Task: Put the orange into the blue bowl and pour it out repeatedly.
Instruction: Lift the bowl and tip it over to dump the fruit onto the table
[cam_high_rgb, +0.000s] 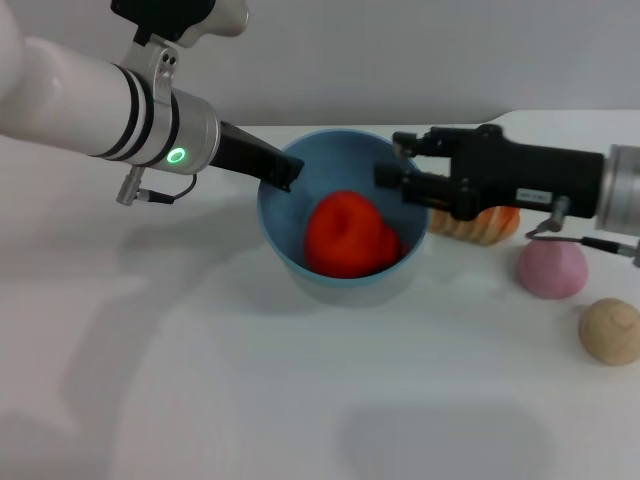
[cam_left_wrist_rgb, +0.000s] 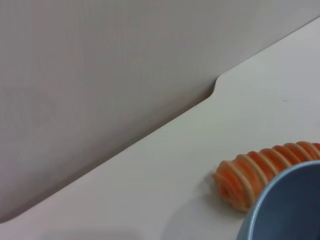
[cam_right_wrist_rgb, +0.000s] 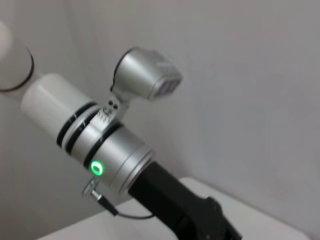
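The blue bowl (cam_high_rgb: 290, 235) stands at the middle of the white table, and part of its rim shows in the left wrist view (cam_left_wrist_rgb: 287, 202). The red-orange orange (cam_high_rgb: 350, 235) lies inside the bowl. My left gripper (cam_high_rgb: 288, 172) reaches in from the left and is shut on the bowl's left rim. My right gripper (cam_high_rgb: 393, 158) reaches in from the right. It hovers open and empty over the bowl's right rim, just above the orange. The right wrist view shows only my left arm (cam_right_wrist_rgb: 115, 155), not the bowl or the orange.
A striped orange bread loaf (cam_high_rgb: 485, 228) lies just to the right of the bowl under my right arm and also shows in the left wrist view (cam_left_wrist_rgb: 260, 172). A pink ball (cam_high_rgb: 552, 268) and a tan ball (cam_high_rgb: 610, 330) sit at the right. The table's back edge meets the wall.
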